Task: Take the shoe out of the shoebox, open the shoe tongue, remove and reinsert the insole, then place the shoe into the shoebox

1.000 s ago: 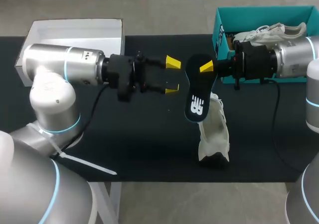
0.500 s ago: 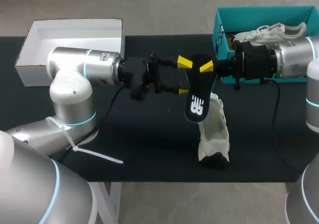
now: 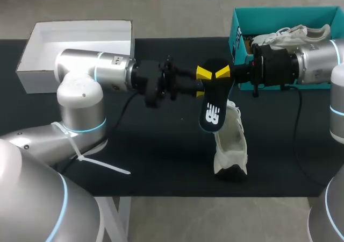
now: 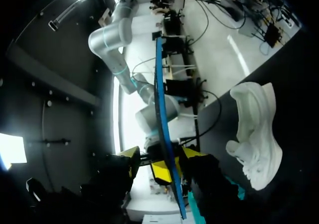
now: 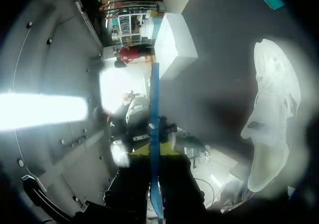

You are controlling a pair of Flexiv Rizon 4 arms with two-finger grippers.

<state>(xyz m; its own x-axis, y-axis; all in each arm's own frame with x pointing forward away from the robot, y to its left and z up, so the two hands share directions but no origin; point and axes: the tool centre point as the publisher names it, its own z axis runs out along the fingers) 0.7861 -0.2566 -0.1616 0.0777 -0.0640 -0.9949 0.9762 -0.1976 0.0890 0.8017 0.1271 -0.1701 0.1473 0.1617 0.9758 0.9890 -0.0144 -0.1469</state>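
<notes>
— Insole (image 3: 214,105)?
— In the air over the shoe (image 3: 231,145) on the tabletop (image 3: 134,161), my right claw (image 3: 226,74) clamped on its top.
— New?
— My left claw (image 3: 202,83) has slid in, fingers apart astride it. I'd judge a handover. Its wrist view shows the remaining gap.

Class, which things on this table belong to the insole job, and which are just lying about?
In the job: insole, in the right gripper; left gripper at it; white shoe on the table; teal shoebox.
Lying about: white open box; second shoe inside the shoebox.
</notes>
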